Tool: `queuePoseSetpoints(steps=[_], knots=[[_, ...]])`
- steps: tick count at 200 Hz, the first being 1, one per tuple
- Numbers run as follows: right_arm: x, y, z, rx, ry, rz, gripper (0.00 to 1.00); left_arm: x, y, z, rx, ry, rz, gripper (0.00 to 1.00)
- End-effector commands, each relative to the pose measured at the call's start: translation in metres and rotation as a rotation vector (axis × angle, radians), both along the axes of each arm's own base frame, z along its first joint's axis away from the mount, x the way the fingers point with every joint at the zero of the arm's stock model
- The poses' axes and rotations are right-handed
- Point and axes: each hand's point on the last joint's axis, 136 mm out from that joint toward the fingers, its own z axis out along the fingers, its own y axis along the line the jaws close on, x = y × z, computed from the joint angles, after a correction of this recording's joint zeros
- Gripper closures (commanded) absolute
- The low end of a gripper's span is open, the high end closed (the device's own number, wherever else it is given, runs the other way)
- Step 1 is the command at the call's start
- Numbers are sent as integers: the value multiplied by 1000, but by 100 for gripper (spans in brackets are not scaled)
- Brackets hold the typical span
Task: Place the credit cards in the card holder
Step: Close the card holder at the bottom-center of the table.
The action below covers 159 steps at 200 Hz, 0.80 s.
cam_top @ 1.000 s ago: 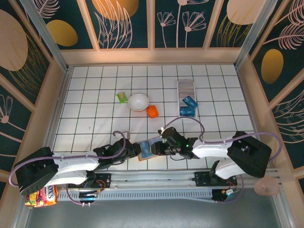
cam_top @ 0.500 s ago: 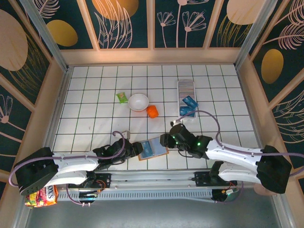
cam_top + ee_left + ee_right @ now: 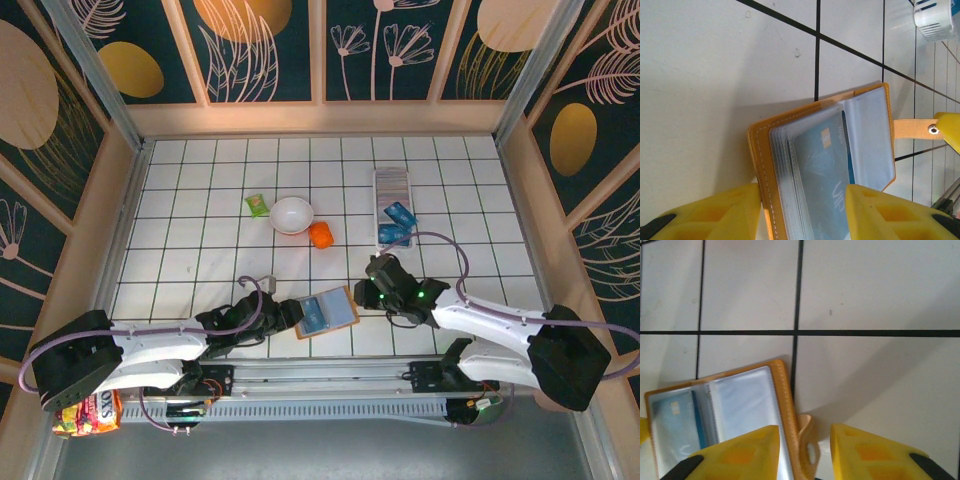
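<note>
At the left edge of the open tan-orange wallet (image 3: 335, 308), the left gripper (image 3: 803, 190) has the cover and the clear sleeves between its yellow fingers, not yet gripping that edge. One blue credit card (image 3: 822, 180) sits in a clear sleeve inside the wallet. At the wallet's right edge the right gripper (image 3: 805, 432) hovers with a narrow gap between its jaws; the wallet's strap tab (image 3: 807, 442) lies in that gap, and neither finger visibly presses it. Beyond the wallet's right corner, well apart across bare tiles, stands the card holder (image 3: 391, 183), with two more credit cards (image 3: 399, 213) in the half nearer the wallet. Straight beyond the wallet lie an orange object (image 3: 320, 234), a white bowl (image 3: 291, 214) and a green packet (image 3: 257, 204), with open tiles between them and the wallet. Left of the wallet the left arm stretches over the tiles toward the wooden side wall (image 3: 100, 240).
</note>
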Motion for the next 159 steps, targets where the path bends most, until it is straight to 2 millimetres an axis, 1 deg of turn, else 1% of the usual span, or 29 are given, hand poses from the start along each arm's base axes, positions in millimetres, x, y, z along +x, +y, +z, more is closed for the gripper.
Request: queuePoseSetpoints(steps=[1,10,15,32,39,59,74,89,115,123,132,144,159], knots=[[-2,-5,-9,-21,19,15,77,5,-14,17,-67,-8,2,52],[-2,-8,-11,-33,21,9,79,6,-16,19,-74,-8,4,52],[-2,-9,-13,-40,25,6,82,6,-18,21,-83,-9,4,52],[-5,-14,-20,-52,45,-1,94,8,-26,31,-126,-14,-7,52],[-6,-14,-22,-50,51,-3,100,9,-28,35,-135,-17,-8,53],[-6,-15,-24,-37,51,-16,100,11,-37,47,-165,-29,-24,52],[-10,-8,-22,9,65,-4,100,12,-46,54,-190,-35,-44,53],[-11,-4,-20,46,64,-2,100,12,-59,63,-222,-42,-82,53],[-13,-5,-19,65,64,-12,100,16,-84,79,-255,-58,-145,56],[-14,-4,-18,79,64,-11,100,16,-88,78,-254,-56,-153,56],[-14,-3,-16,92,63,-12,100,17,-91,72,-251,-47,-157,57],[-15,-1,-13,106,59,-7,100,16,-96,62,-234,-32,-165,60],[-15,3,-9,127,54,1,100,14,-101,45,-205,-5,-176,63]])
